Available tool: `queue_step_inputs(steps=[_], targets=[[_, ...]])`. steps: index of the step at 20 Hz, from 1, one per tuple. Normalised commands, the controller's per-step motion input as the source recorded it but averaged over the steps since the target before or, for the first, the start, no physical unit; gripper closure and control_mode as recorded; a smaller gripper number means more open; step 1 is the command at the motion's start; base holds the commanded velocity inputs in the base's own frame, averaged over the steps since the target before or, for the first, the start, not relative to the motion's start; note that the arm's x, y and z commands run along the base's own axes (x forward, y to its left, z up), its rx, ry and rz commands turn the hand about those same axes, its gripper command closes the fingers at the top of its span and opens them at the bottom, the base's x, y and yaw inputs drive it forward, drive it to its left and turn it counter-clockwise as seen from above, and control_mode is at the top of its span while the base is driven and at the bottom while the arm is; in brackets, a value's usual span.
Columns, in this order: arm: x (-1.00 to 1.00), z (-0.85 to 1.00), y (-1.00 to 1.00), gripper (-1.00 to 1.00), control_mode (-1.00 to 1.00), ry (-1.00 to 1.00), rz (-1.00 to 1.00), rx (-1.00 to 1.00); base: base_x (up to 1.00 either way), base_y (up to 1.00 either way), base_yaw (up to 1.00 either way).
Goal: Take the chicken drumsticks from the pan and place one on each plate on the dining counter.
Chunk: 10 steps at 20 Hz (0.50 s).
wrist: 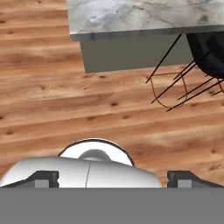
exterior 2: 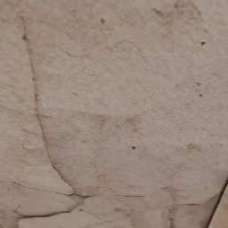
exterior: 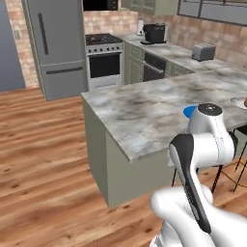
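Observation:
The dining counter [exterior: 144, 113] is a veined marble top over a pale green base, ahead of me in the left base view. On it a bright blue plate [exterior: 189, 111] peeks out from behind my white arm. A sliver of a pale plate [exterior: 240, 102] shows at the right edge. In the hand view my gripper [wrist: 113, 178] points down at the wooden floor, short of the counter's corner [wrist: 131, 19]. It is open, its dark fingertips [wrist: 46, 177] far apart with nothing between them. The pan is out of view, but a chicken drumstick partly shows on the pale plate.
Black stools [wrist: 197, 65] stand under the counter's near right side. A grey fridge [exterior: 55, 46] and a stove [exterior: 102, 58] line the far brick wall. A coffee machine [exterior: 154, 33] and a toaster [exterior: 203, 51] sit on the wall-side worktop. Open wooden floor [exterior: 43, 159] lies to the left.

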Motion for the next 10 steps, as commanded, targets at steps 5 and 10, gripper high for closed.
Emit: queue_step_inputs(steps=[5, 10], targets=[[0.00, 0.00, 0.00, -1.00, 1.00, 0.00, 0.00, 0.00, 0.11, 1.00, -0.36], [0.00, 0.00, 0.00, -1.00, 1.00, 0.00, 0.00, 0.00, 0.32, 1.00, -0.44]])
